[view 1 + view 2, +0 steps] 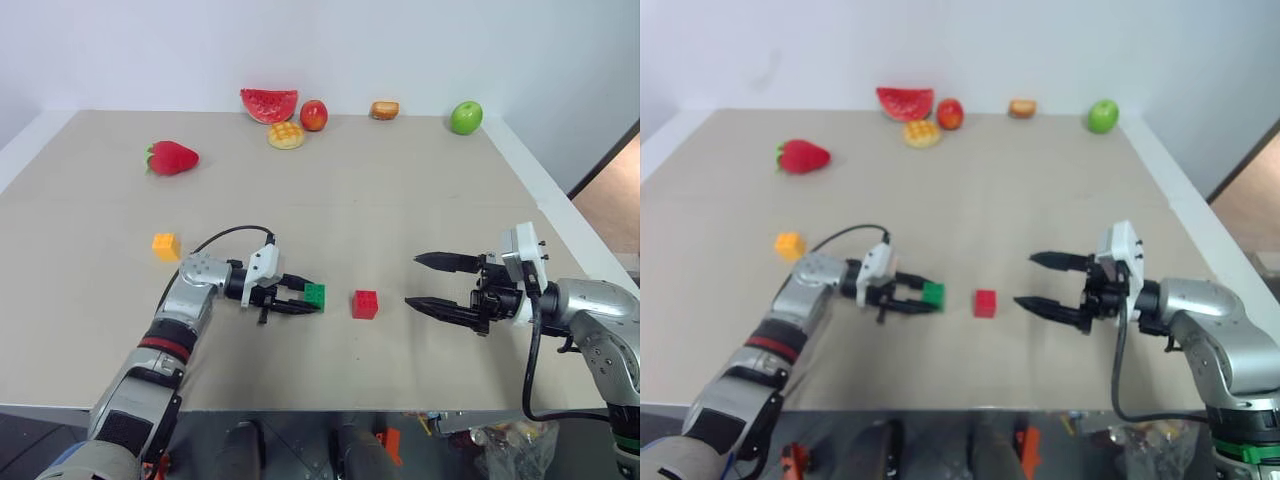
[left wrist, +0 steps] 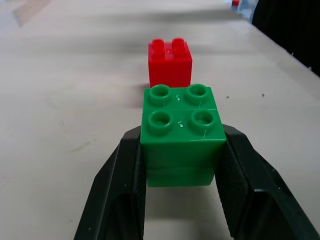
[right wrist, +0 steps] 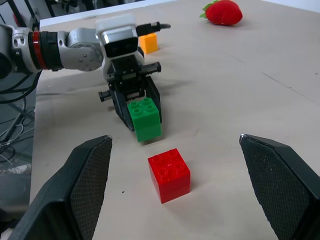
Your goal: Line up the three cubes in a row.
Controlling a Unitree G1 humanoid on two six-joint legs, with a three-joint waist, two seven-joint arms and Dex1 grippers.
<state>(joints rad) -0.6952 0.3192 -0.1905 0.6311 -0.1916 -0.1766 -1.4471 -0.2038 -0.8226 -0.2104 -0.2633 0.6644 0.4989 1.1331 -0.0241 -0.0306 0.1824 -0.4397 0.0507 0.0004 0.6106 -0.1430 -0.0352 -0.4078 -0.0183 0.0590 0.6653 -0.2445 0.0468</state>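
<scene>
Orange-yellow cube (image 1: pixel 166 245) sits alone at the left, well apart from the others. Left gripper (image 1: pixel 296 298) is clamped on the green cube (image 1: pixel 315 295), carried studs-up just left of the red cube (image 1: pixel 365 304), likely to seat it alongside. Whether green touches the table (image 1: pixel 400 200) is unclear. Right gripper (image 1: pixel 428 281) waits with jaws spread, empty, to the right of red.

A wide beige table (image 1: pixel 400 200) stands against a plain white wall (image 1: pixel 400 50) under even light.
</scene>
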